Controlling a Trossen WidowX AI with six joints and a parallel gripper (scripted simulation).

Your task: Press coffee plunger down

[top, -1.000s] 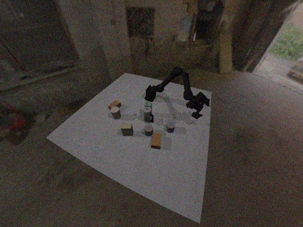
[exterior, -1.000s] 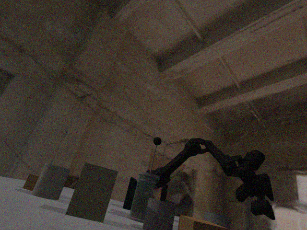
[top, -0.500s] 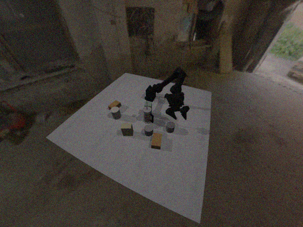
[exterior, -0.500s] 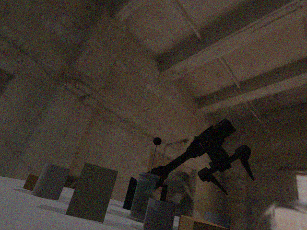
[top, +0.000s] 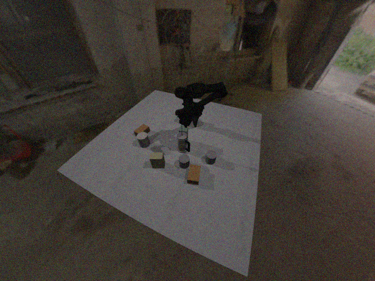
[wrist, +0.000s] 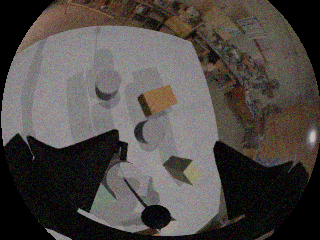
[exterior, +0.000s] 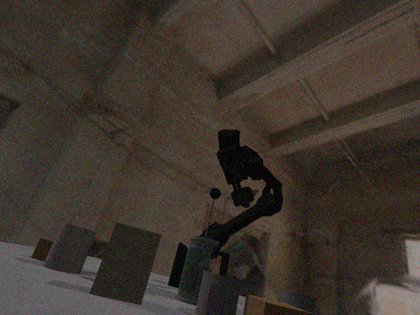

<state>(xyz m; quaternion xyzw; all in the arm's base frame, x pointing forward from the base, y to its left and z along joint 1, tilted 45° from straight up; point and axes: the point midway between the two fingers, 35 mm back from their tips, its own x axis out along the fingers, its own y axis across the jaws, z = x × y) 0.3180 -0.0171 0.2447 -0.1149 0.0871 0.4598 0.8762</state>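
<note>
A pale worktop point(top: 211, 211) in a dim room. From the left: a small orange block point(top: 141, 129) beside a grey cylinder point(top: 143, 139), then a dark block point(top: 157, 160). At centre stands the coffee press point(top: 182, 141), upright, its plunger knob point(exterior: 214, 193) raised on a thin rod. The black gripper point(exterior: 243, 196) hangs released, empty, just right of the knob, not touching. Further right: another grey cylinder point(top: 210, 157).

You see the arm point(exterior: 251, 203) folded high, its jaws point(exterior: 243, 197) spread wide and empty, level with the plunger knob point(exterior: 214, 193) and just to its right, apart from it. The rod stands raised above the press point(exterior: 196, 268) on the tabletop point(exterior: 30, 288), among blocks and cylinders.
</note>
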